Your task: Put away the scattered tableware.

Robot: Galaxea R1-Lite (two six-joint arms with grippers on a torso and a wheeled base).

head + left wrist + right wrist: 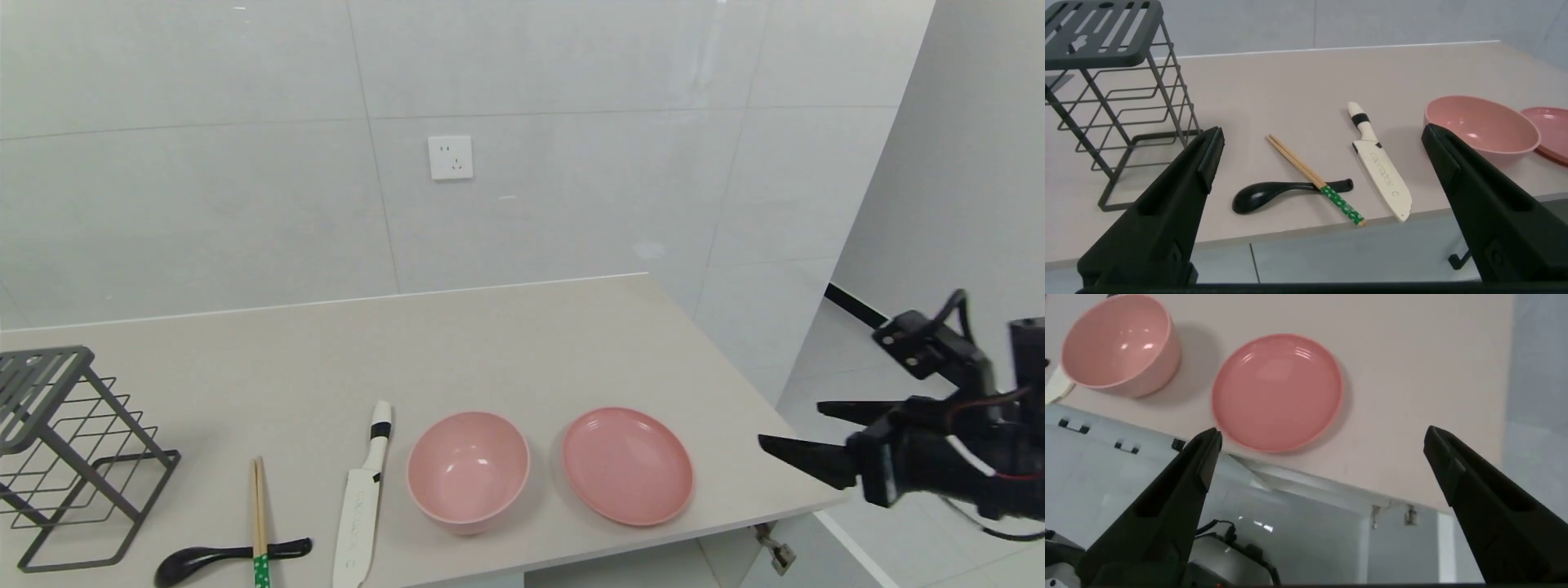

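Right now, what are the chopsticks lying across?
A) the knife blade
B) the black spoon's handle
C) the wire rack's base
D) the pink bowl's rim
B: the chopsticks cross over the handle of the black spoon, while the knife lies apart beside them.

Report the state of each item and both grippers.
Pink round bowl: upright, empty.
Pink round plate: flat, empty.
White knife: lying flat.
Black spoon: lying flat.
Wooden chopsticks: paired, across the spoon's handle.
Grey wire rack: upright.
Left gripper: open, empty.
Right gripper: open, empty.
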